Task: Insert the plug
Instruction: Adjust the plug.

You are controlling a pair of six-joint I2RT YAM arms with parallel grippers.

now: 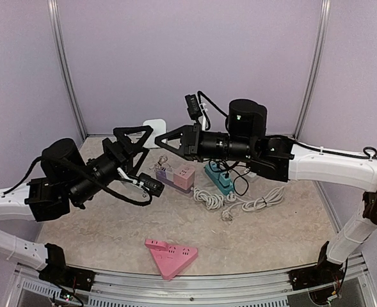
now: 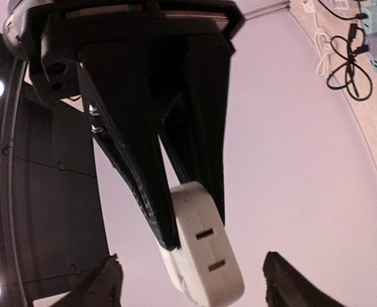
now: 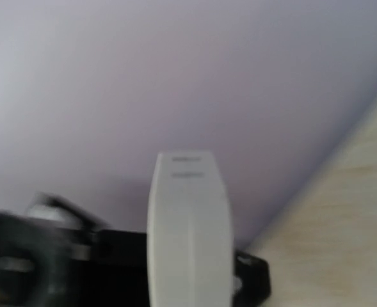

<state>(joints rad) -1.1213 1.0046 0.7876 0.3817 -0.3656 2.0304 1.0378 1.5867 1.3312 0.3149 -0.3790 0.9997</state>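
One white plug (image 2: 204, 256) hangs in mid-air over the back of the table (image 1: 98, 217), pinched between the nearly closed fingers of the right gripper (image 1: 160, 138), while the left gripper (image 1: 139, 137) stands spread and empty just beside it, apparently leaving the right arm alone to carry it toward the teal power strip (image 1: 219, 179).

On the marbled beige counter (image 1: 111, 224), near the front rail, a pink wedge-shaped block (image 1: 171, 257), lying flat and well apart from everything else. Farther back, around the middle, a pink-and-lilac block (image 1: 177, 176) (pink half to the right). Just right of it, a teal power strip (image 1: 217, 179), angled away, with a black cable (image 1: 239, 182) looped beside it. In front of the strip, a white cable (image 1: 236, 201) in loose coils. Behind all, plain lilac walls (image 1: 188, 57) with grey metal posts (image 1: 65, 70) in the corners.
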